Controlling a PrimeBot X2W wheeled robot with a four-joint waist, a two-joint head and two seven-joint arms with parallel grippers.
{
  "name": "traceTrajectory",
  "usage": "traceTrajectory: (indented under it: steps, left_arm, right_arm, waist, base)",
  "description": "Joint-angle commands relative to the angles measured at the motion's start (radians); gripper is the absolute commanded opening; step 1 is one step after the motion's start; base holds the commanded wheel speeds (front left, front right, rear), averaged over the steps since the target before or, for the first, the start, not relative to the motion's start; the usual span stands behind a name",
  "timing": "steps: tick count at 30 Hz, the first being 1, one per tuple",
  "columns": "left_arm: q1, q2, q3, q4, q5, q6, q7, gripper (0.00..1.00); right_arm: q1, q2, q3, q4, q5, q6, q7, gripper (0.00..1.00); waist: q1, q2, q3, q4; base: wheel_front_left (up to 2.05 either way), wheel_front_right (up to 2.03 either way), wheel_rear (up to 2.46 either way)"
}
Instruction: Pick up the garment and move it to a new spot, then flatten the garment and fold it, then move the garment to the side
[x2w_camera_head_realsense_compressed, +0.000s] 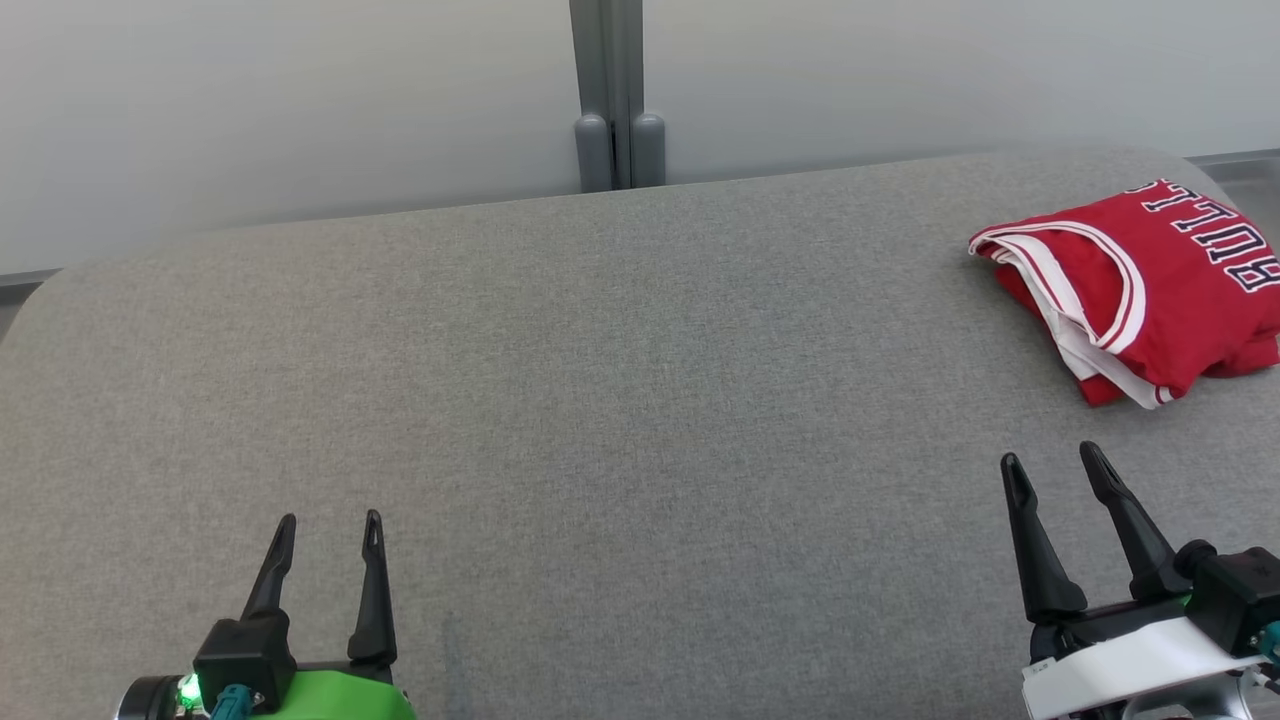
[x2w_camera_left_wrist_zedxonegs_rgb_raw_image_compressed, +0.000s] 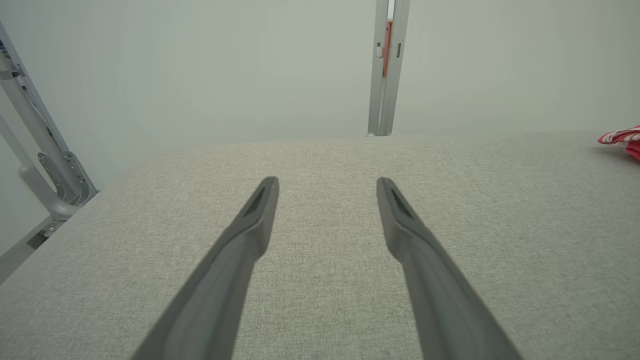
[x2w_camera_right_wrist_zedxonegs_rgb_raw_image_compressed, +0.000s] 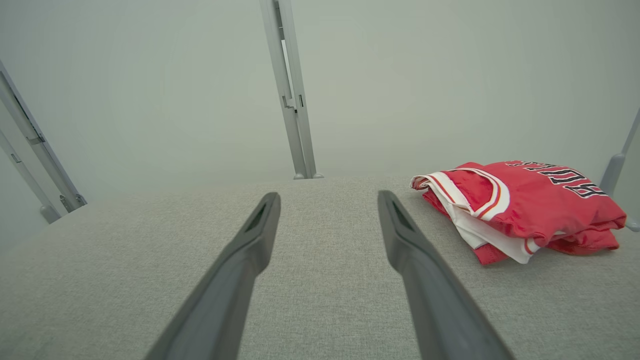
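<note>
We are holding both arms low over the near edge of a grey fabric-covered table (x2w_camera_head_realsense_compressed: 600, 350), fingers pointing away from us toward a pale wall. Our left gripper (x2w_camera_head_realsense_compressed: 330, 518) is hanging at the lower left with its two dark fingers spread apart and nothing between them; in the left wrist view only bare grey cloth is lying between and beyond those fingers. Our right gripper (x2w_camera_head_realsense_compressed: 1052, 454) is sitting at the lower right, likewise released, its fingers parted and gripping nothing, tilted slightly to the left in the head view. The garment (x2w_camera_head_realsense_compressed: 1140, 290), a red jersey with white trim and dark lettering, is lying folded into a compact bundle on the far right part of the table, close to the right edge, with its layered white-edged hems facing toward the table's middle. It is resting beyond and to the right of our right gripper, apart from the fingertips and not touching them, and well apart from the left one. A grey upright post (x2w_camera_head_realsense_compressed: 612, 100) is standing behind the table's far edge near the middle.
</note>
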Motion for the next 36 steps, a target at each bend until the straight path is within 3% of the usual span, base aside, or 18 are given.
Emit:
traceTrajectory:
  steps: [1,20,21,24,36]
  left_arm:
    - [-0.014,-0.003,0.001,0.005,0.011,0.003,-0.004,1.0]
    - [-0.036,-0.017,0.017,-0.032,0.037,-0.023,-0.005,1.0]
    - [-0.018,-0.017,0.013,-0.034,0.034,-0.024,0.0,0.0]
    - [-0.006,-0.024,0.007,-0.01,0.031,-0.023,0.005,0.0]
    - [-0.029,-0.035,0.049,-0.013,-0.196,-0.041,0.056,0.0]
  right_arm:
    - [0.004,0.007,0.002,0.0,0.0,-0.001,-0.002,1.0]
    - [-0.015,0.014,0.007,0.015,0.005,-0.001,-0.022,1.0]
    - [-0.005,0.013,0.007,0.014,0.004,0.0,-0.018,0.0]
    - [0.002,0.022,0.012,0.039,0.005,0.0,-0.018,0.0]
    - [-0.042,0.02,0.008,0.092,0.236,0.0,0.01,0.0]
  waist:
    - [0.0,0.0,0.001,0.0]
    - [0.0,0.0,0.028,0.008]
    - [0.0,0.0,0.026,0.009]
    - [0.0,0.0,0.027,0.009]
    - [0.0,0.0,0.022,0.011]
  base:
    - [0.0,0.0,0.0]
    - [0.0,0.0,0.0]
    - [0.0,0.0,0.0]
    - [0.0,0.0,0.0]
    - [0.0,0.0,0.0]
